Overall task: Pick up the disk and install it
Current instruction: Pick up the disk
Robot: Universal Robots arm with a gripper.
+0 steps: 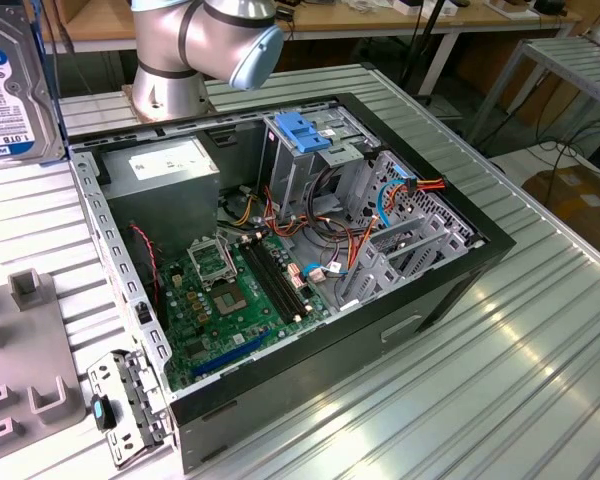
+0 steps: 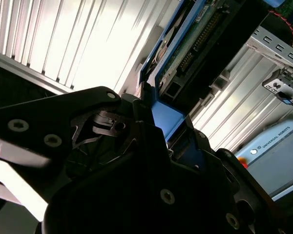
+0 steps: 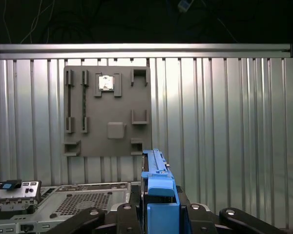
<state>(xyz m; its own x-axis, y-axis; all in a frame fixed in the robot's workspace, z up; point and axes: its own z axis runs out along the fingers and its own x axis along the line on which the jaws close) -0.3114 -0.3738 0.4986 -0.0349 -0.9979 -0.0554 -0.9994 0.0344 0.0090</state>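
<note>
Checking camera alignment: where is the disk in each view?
Exterior view: the disk is at the exterior view's upper left edge, label facing the camera.
Second wrist view: edge-on, beyond the gripper.
First wrist view: edge-on, blue frame clamped in the gripper.
Shared landmark: the ribbed metal table.

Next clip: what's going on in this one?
The robot arm has the disk clamped edge-on in its jaws, held up above the ribbed metal table. In the exterior view the disk is at the far left, apart from the open computer case. It is not in the case yet.
</note>
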